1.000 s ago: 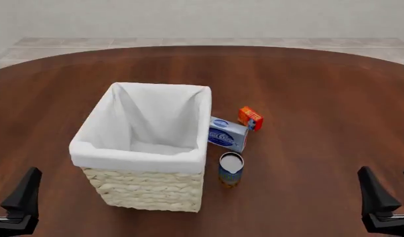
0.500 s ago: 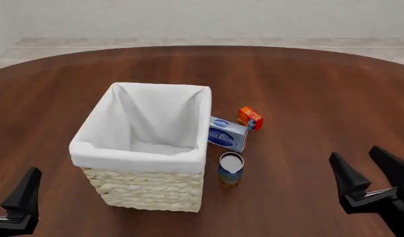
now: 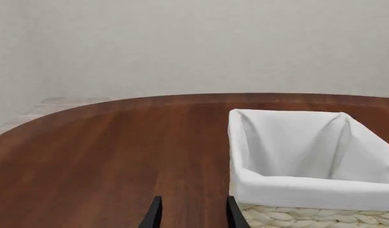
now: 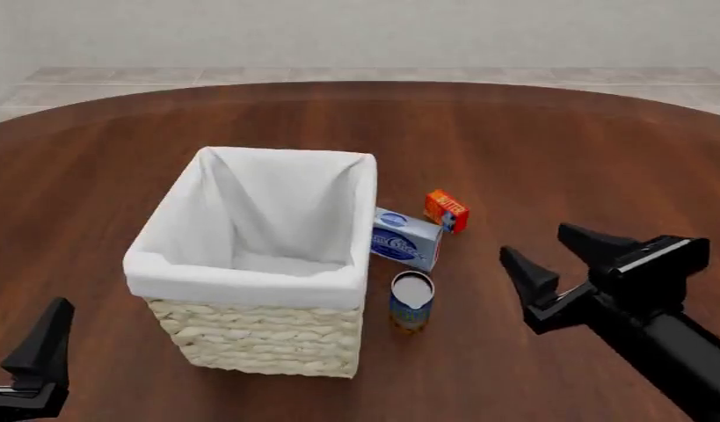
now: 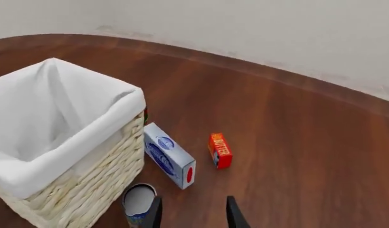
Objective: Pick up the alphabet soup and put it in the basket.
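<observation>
Cream wicker basket point(image 4: 260, 338) with white lining holds nothing visible; blue-orange soup can point(image 4: 411, 301) upright just beside it; right gripper point(image 4: 556, 255) spread, bare tabletop between; left gripper point(image 3: 191, 213) spread.

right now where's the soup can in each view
Front view: soup can upright by the basket, near its right corner.
Right wrist view: soup can at the lower edge, beside the basket.
Left wrist view: not in it.
Shared landmark: the basket.
</observation>
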Robot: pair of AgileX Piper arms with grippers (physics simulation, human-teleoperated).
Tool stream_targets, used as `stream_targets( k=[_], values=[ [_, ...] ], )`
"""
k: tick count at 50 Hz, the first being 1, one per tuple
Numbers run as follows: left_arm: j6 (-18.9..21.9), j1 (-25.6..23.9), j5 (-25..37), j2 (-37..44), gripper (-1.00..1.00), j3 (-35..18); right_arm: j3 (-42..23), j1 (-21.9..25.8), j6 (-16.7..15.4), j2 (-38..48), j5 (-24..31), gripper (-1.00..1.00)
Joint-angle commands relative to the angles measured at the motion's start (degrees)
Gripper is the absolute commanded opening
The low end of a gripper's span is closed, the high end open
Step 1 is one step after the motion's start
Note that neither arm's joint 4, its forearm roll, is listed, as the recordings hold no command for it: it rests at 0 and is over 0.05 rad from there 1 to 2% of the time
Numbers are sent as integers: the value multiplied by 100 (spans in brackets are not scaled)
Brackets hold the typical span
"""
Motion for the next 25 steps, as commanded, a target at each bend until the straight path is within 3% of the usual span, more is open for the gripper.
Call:
stream_targets(
  k=[1,15,25],
  values=[
    [0,0,0,0,100,0,-320,319,-119,1010,-241,100],
    [0,0,0,0,100,0,-720,758,31,1273,209,100],
    [0,0,0,0,100,0,-894,1031,79,1630,212,100]
  ],
)
